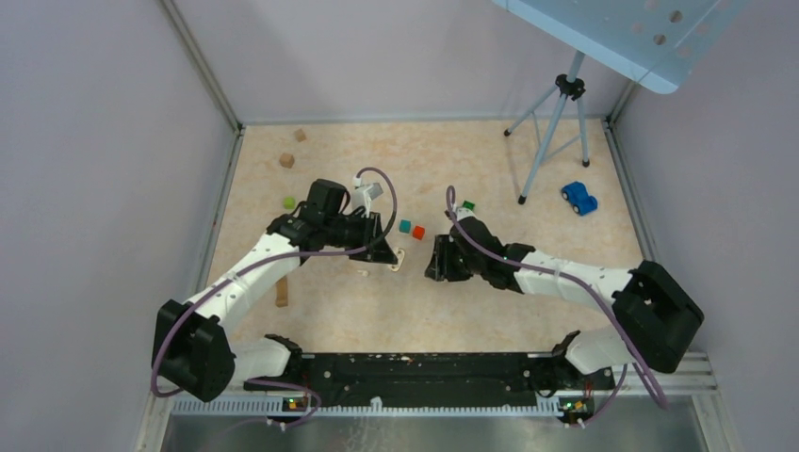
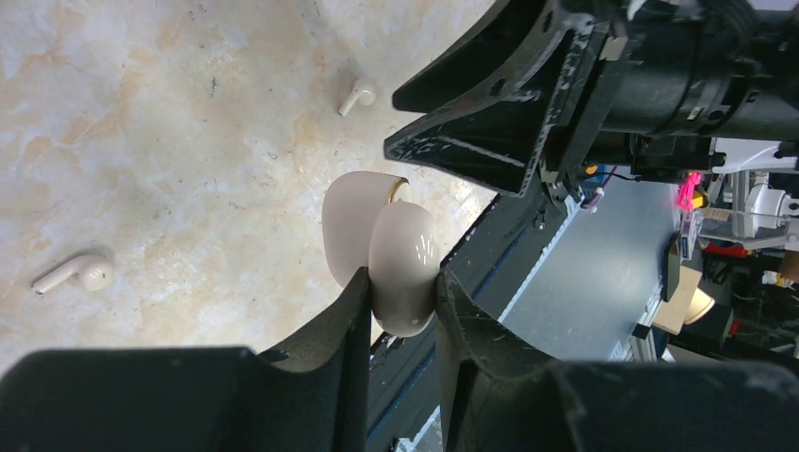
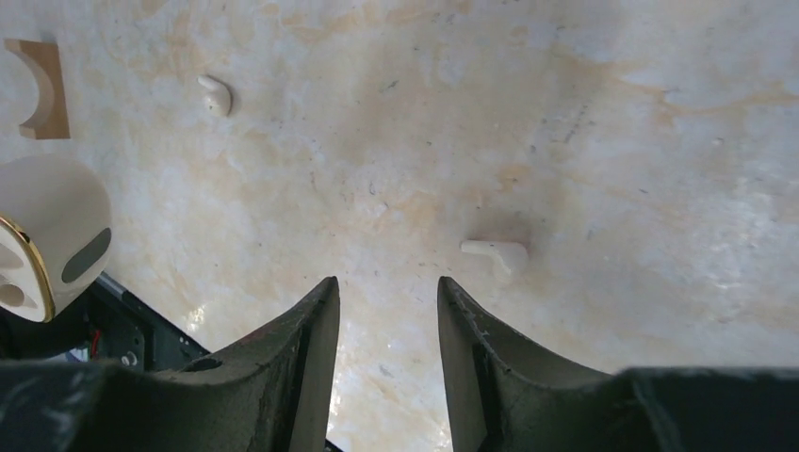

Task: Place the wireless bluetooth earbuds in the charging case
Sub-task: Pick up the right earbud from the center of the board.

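Left jaws are clamped on the charging case [image 2: 405, 268], lid swung open. The case is held clear of the table [image 1: 490, 160]. Earbud A [image 2: 75, 273] lies flat on the table left of the case, apart from it. Earbud B [image 3: 497, 252] lies flat on the case's right side, just ahead of the right jaws. Those stand apart with nothing between them.

Step in hand looks like the right arm's pickup of earbud B. It sits off to one side of the gap's line, so shift sideways first. Then go low, since it is tiny and flat, and close across the narrow body, not along the stem. The left arm should hold the case steady with the opening facing the incoming bud.

Room is tight at the case: both arms' tips flank it closely, so there is bump risk. The teal cube [image 1: 404, 226] and red cube [image 1: 417, 232] sit just beyond the case. The arch block [image 3: 42, 85] is well left of the case. The base rail [image 1: 424, 372] is on the case's near side, and there is open table beyond the cubes.
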Robot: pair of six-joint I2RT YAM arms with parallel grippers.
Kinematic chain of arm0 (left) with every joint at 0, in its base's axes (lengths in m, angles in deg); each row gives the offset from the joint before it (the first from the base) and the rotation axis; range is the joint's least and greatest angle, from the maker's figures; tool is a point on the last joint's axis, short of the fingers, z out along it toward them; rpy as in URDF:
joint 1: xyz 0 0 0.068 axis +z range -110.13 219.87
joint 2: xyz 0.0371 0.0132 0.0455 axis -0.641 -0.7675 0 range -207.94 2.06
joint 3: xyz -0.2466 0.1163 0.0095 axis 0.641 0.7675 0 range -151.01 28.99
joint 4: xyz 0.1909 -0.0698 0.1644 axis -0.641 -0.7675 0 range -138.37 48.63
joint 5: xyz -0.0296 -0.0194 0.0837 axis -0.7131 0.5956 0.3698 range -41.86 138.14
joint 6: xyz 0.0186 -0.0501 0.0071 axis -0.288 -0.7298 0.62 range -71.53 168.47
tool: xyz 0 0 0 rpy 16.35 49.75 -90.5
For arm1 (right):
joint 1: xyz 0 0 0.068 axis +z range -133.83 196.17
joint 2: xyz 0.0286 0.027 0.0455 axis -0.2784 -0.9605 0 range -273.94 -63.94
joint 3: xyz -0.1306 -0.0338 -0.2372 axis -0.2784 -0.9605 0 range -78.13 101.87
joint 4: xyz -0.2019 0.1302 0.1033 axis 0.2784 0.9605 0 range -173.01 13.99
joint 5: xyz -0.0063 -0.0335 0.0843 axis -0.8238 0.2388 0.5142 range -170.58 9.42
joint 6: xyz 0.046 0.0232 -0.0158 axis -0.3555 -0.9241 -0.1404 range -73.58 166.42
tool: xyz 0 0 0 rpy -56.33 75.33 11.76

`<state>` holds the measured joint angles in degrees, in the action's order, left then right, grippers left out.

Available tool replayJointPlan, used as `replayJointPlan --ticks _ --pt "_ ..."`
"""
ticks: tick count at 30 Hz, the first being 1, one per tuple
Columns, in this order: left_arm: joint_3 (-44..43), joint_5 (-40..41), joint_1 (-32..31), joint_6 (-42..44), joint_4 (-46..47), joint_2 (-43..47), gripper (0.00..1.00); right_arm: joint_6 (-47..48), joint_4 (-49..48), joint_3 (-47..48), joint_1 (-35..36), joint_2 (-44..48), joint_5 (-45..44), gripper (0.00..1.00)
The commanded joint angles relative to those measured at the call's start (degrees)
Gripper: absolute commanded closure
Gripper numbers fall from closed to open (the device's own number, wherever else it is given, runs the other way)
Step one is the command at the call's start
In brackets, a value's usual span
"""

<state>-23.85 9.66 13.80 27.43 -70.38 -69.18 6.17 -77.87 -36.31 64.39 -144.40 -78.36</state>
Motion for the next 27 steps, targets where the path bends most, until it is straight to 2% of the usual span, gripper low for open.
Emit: replayJointPlan --ticks 1,6,10,12,19,27 --pt "-1.12 -1.03 0.19 -0.26 1.95 1.61 1.0 -1.27 8.12 1.42 0.57 3.76 -6.86 0.6" --pt "-0.63 -1.6 0.22 -0.75 2.3 1.35 1.0 -16.07 11.98 1.3 1.76 2.78 -11.7 0.59" --pt "-0.51 -1.51 0.2 -0.59 2.3 1.45 1.0 -26.1 13.42 2.48 3.72 0.63 -14.89 0.48" --pt "-0.36 -1.7 0.23 -0.71 2.37 1.47 1.0 -28.36 15.2 3.84 4.36 -1.43 -16.44 0.45" --pt "0.53 -1.54 0.23 -0.38 2.49 2.36 1.0 -37.81 22.01 8.87 5.63 -7.69 -21.72 0.49" --pt "1.07 -1.41 0.22 0.29 2.62 2.8 1.0 -38.99 20.73 10.41 5.64 -10.76 -22.86 0.54"
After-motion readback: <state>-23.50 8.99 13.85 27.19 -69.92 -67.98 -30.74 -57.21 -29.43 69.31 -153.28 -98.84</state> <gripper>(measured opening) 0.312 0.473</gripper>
